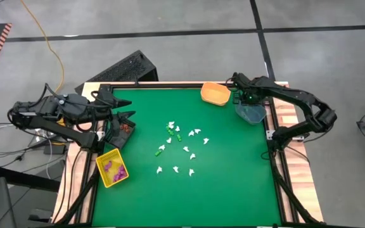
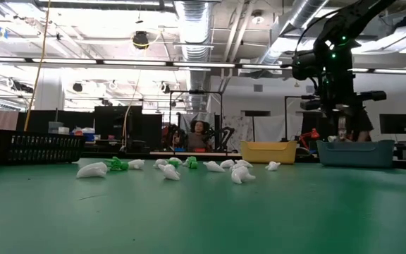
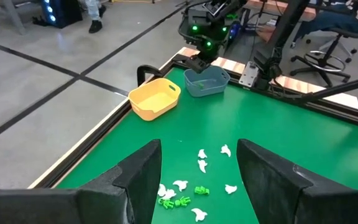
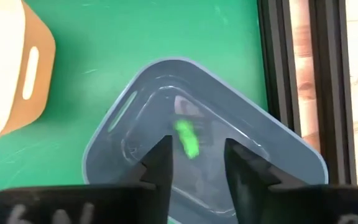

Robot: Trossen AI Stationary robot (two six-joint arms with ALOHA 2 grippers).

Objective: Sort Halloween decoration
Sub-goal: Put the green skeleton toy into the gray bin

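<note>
Grippers hovering at opposite sides of green surface (image 1: 233, 190)

Right gripper (image 4: 197, 158) is hanging with fingers parted over the blue bin (image 4: 135, 124), a green trinket (image 4: 187, 137) showing between them; left gripper (image 3: 199, 171) is waiting half open, holding nothing; white trinkets (image 1: 185, 152) are lying mid-surface.

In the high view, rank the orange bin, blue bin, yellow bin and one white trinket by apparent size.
1. Orange bin, blue bin and yellow bin: all look about alike, and the right arm hides part of the blue one, so no firm order among them.
2. White trinket: far smaller than any bin.
</note>
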